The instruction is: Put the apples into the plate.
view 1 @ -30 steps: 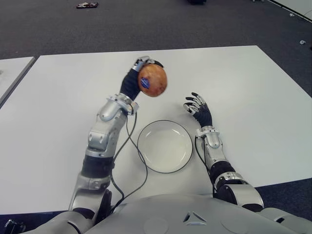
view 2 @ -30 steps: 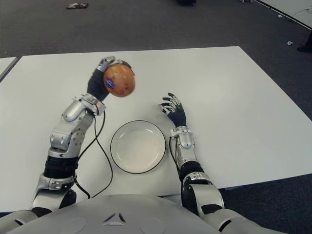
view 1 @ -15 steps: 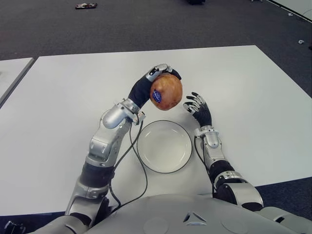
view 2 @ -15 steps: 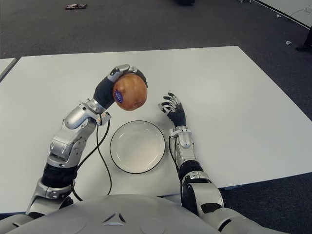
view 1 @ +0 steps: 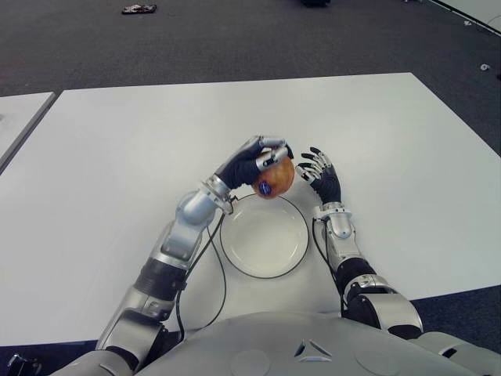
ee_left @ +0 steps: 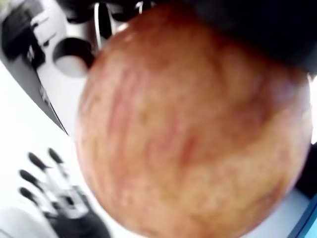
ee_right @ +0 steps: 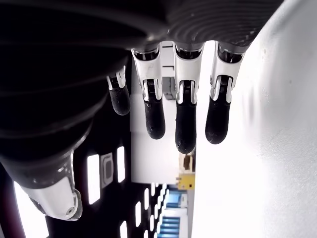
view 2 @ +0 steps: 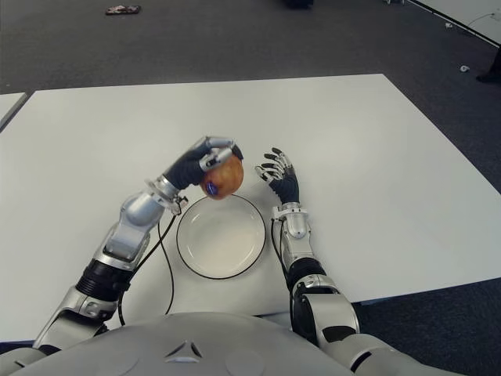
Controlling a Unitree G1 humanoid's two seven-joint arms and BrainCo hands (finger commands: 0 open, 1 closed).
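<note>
A white plate sits on the table directly before the robot, nothing in it. Just past the plate's far rim, the left hand grips an apple from the side, fingers wrapped around it, the fruit hanging above that far edge rather than the plate's middle. Release looks to call for a short draw back toward the robot. The right hand, fingers spread and holding nothing, shows beside the plate's right rim.

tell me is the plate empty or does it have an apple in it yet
Empty. The plate shows only bare white inside; the apple is gripped in the left hand over the plate's far rim. The right hand shows beside it, open.
</note>
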